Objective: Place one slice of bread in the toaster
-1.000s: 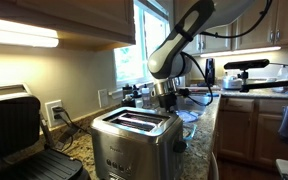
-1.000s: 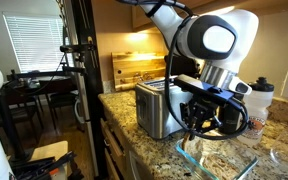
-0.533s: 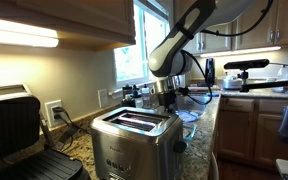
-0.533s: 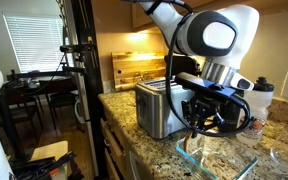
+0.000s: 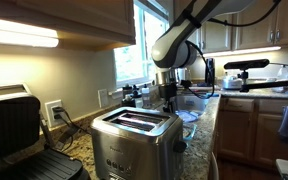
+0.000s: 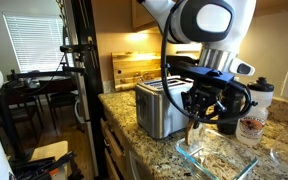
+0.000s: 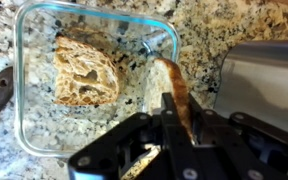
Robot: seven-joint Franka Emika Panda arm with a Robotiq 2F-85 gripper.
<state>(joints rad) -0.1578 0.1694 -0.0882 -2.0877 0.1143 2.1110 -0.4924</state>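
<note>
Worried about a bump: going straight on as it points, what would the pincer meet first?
Below the pincer, probably the glass dish near its wall, with the held slice of bread touching first; depth is unclear.

The toaster (image 5: 132,140) is brushed stainless steel with a soft satin sheen, the countertop (image 7: 224,22) is polished speckled granite that catches the light, and the dish (image 7: 21,90) is clear, smooth glass. The slice of bread (image 7: 169,78) pinched in the matt black gripper (image 7: 179,110) shows a rough, porous tan crumb and a darker crust, as does the second slice (image 7: 84,72). The cutting board (image 6: 134,68) is pale wood, and the grill press (image 5: 14,125) is faintly glossy black.
</note>
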